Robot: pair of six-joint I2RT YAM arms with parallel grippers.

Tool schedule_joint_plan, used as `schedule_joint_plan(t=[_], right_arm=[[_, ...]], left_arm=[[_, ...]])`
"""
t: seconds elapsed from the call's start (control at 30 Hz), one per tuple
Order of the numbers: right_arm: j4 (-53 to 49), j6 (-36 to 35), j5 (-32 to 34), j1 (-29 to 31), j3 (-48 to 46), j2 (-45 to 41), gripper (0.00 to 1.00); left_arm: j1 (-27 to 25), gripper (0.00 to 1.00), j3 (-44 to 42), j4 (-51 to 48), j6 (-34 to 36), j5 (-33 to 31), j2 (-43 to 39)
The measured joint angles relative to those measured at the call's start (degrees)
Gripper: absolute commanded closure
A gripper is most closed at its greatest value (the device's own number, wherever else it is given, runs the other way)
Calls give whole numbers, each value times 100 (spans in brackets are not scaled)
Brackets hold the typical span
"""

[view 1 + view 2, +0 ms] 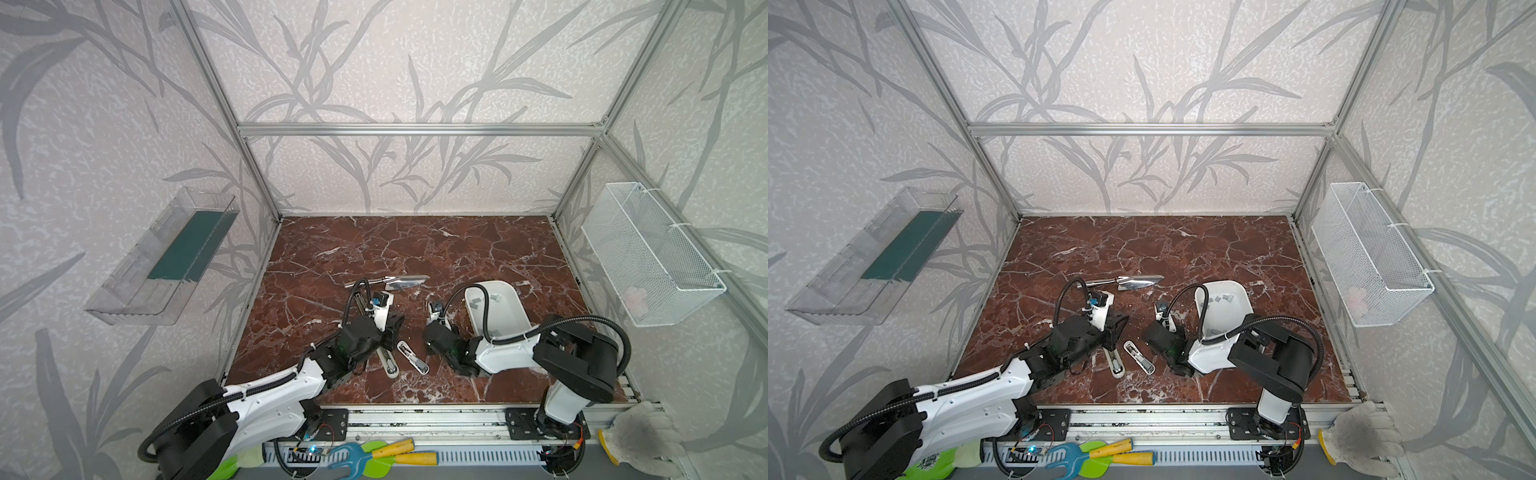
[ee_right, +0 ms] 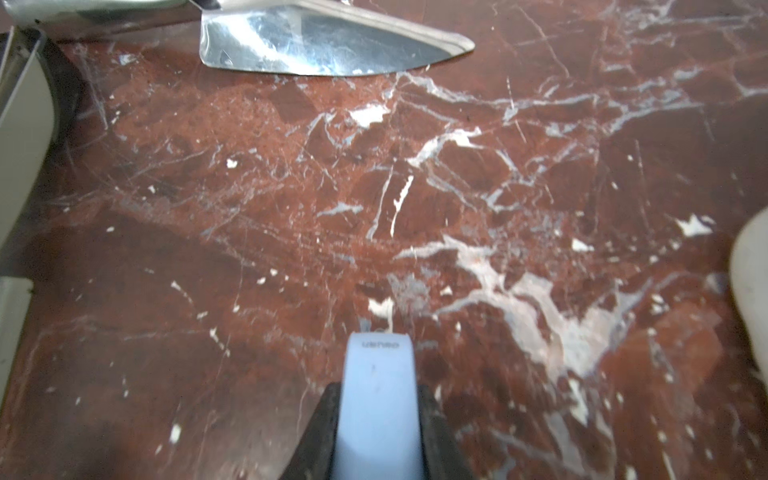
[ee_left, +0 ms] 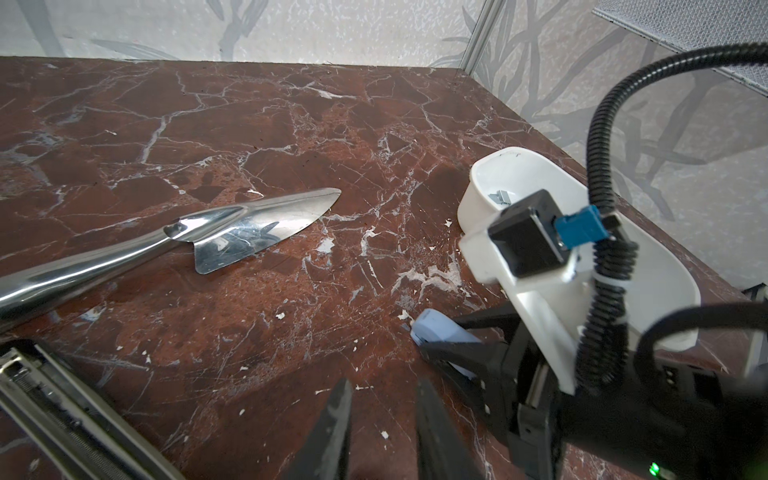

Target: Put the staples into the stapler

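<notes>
My right gripper (image 2: 380, 392) is shut on a small pale blue stapler (image 2: 379, 374), whose rounded nose sticks out past the fingers just above the marble. The left wrist view shows the same stapler (image 3: 436, 330) from the side, held in the black fingers. Several grey staples (image 1: 494, 297) lie in a white tray (image 1: 510, 309) to the right of that arm; some staples (image 3: 500, 196) also show in the left wrist view. My left gripper (image 3: 384, 386) hangs over bare marble just left of the right one, open by a narrow gap and holding nothing.
Two small staplers (image 1: 389, 365) (image 1: 413, 358) lie opened on the marble between the arms, near the front. A shiny metal trowel (image 1: 390, 282) lies behind the grippers. A clear shelf (image 1: 166, 257) hangs on the left wall and a wire basket (image 1: 652, 253) on the right.
</notes>
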Motion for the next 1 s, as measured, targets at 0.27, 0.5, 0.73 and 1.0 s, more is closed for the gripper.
schedule_joint_plan(t=[0.27, 0.5, 0.73, 1.0], right_arm=[[925, -1095, -424, -634, 352, 616, 81], [1010, -1600, -859, -929, 629, 824, 69], [490, -1888, -1172, -949, 608, 509, 50], [-409, -1971, -1303, -697, 157, -1690, 39]], left_arm=[[540, 28, 0, -544, -358, -35, -409], [946, 17, -140, -966, -621, 4, -1062], [984, 5, -175, -1279, -704, -35, -1401], [984, 1, -175, -1604, -960, -238, -1591]])
